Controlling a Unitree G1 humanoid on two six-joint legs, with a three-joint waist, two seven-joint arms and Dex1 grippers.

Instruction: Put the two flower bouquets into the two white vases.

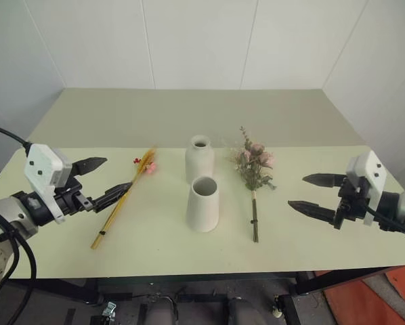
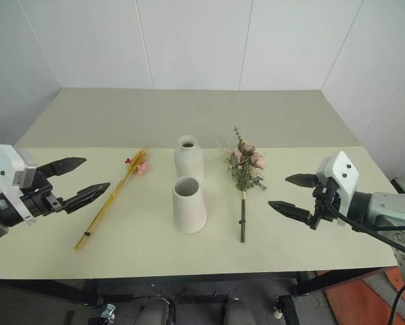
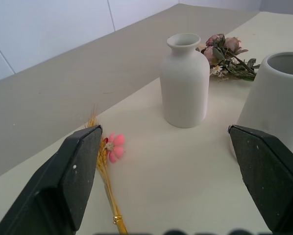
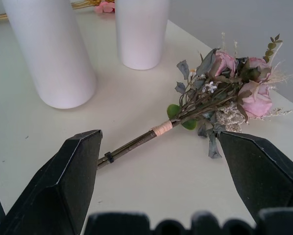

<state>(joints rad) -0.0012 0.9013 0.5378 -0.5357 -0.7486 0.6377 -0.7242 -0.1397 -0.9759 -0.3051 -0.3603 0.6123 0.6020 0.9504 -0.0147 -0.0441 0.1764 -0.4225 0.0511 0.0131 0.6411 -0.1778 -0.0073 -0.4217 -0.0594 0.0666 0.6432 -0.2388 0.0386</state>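
Head views
Table (image 1: pixel 67 223): pale green top, white walls behind.
Bottle vase (image 1: pixel 200 158): upright near table centre, narrow neck, farther of the two.
Cone vase (image 1: pixel 203 204): upright just in front of the bottle vase, wide mouth up; whether the two touch, cannot tell.
Wheat bunch (image 1: pixel 121 202): lies flat left of the vases, stems toward the near-left, small red-pink flowers at its far end.
Pink bouquet (image 1: pixel 255 166): lies flat right of the vases, blooms far, dark stems pointing to the near edge.
Left gripper (image 1: pixel 99 181): over the near-left of the table, fingers spread wide, nothing between them; the nearer finger's tip is close to the wheat bunch's stems.
Right gripper (image 1: pixel 313 193): over the near-right, fingers spread wide, empty, apart from the pink bouquet.

Left wrist view
Fingers (image 3: pixel 63 186): two black pads standing far apart, holding nothing.
Wheat bunch (image 3: pixel 107 181): on the table between the pads, pink flower beside the golden stalks.
Bottle vase (image 3: pixel 184 83): upright beyond, with pink blooms (image 3: pixel 224 46) lying behind it.
Cone vase (image 3: pixel 276 98): close by the other pad.

Right wrist view
Fingers (image 4: pixel 68 191): spread wide, empty.
Pink bouquet (image 4: pixel 220 90): lies between the pads, stems bound with a pale band (image 4: pixel 162 129).
Vases: both stand beyond the stems, cone vase (image 4: pixel 51 54) nearer, bottle vase (image 4: pixel 140 32) behind.
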